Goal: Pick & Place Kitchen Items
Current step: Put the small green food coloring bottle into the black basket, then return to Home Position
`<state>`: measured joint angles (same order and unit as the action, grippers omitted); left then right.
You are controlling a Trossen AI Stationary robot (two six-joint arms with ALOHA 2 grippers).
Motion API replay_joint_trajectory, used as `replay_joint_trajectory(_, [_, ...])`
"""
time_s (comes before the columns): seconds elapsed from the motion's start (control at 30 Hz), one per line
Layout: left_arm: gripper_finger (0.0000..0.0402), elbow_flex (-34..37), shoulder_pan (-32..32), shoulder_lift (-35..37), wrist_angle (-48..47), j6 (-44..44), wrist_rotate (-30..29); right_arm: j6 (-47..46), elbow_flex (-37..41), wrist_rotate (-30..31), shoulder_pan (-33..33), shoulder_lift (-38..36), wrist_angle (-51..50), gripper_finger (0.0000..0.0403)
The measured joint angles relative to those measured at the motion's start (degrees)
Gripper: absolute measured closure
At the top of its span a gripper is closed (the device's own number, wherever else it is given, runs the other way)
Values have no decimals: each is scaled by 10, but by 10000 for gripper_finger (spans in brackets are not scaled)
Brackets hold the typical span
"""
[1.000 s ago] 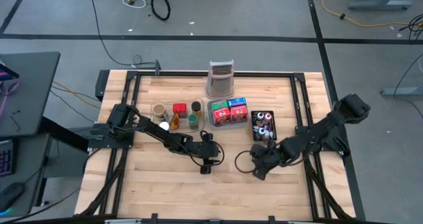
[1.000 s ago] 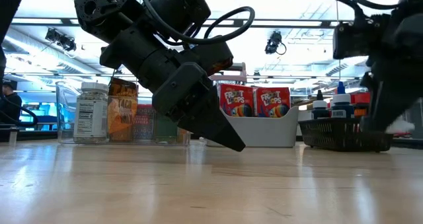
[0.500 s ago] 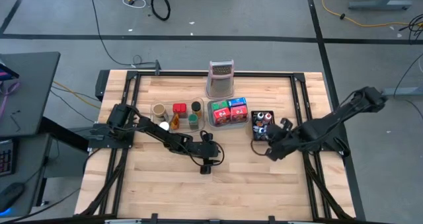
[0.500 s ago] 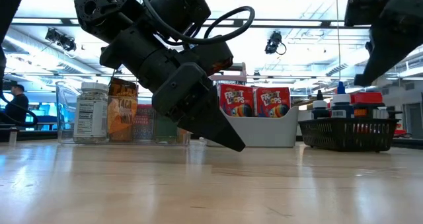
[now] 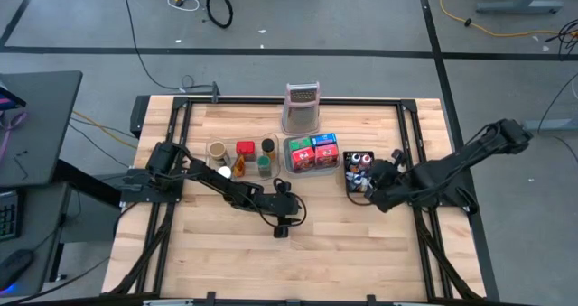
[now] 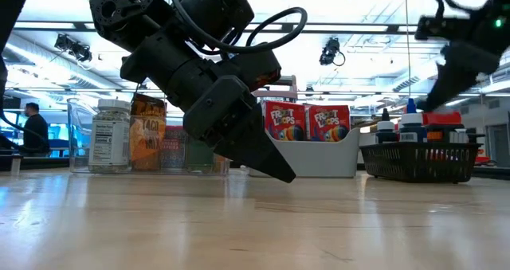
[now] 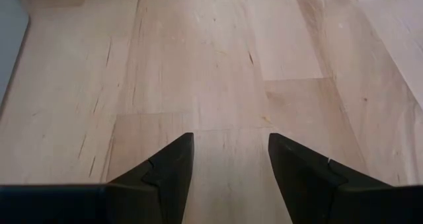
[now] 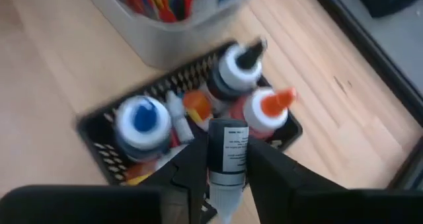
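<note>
The wooden table (image 5: 298, 252) carries a row of kitchen goods along its far half: a clear tray (image 6: 80, 135) of jars and packets on the left, a grey tub (image 5: 312, 166) with cereal boxes (image 6: 307, 120) in the middle, and a black basket (image 5: 348, 172) of small bottles on the right, with a metal grater (image 5: 302, 107) behind them.

The step in hand looks like the placing of one item. The right gripper (image 8: 221, 174) hangs just above the black basket (image 8: 106, 128) and holds a small dark bottle with a white label (image 8: 227, 154) between its fingers, narrowly closed on it. The right arm reaches in from the table's right edge, its wrist tipped down over the basket. Below stand a blue-capped bottle (image 8: 141, 121), an orange-tipped one (image 8: 268, 112) and a dark-capped one (image 8: 236, 65).

The next move likely calls for lowering the bottle into a free gap among the others, then letting go, without knocking a neighbour.

The left gripper (image 7: 231, 161) waits near the table's middle, pointed down at bare wood, fingers partly apart and holding nothing.
</note>
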<state>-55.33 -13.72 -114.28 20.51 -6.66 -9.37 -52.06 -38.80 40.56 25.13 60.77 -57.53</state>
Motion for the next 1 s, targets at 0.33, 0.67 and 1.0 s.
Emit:
replay_joint_trajectory(0.33, [196,0,0,0,0,0,0,-25,89,-10,-44,0,76,268])
replay_joint_trajectory(0.67, [196,-30,3,16,-11,-3,5,45,13,-56,-64,0,58,231])
replay_joint_trajectory(1.0, [196,-19,1,236,-142,19,-95,110,-154,-85,-48,0,-13,243])
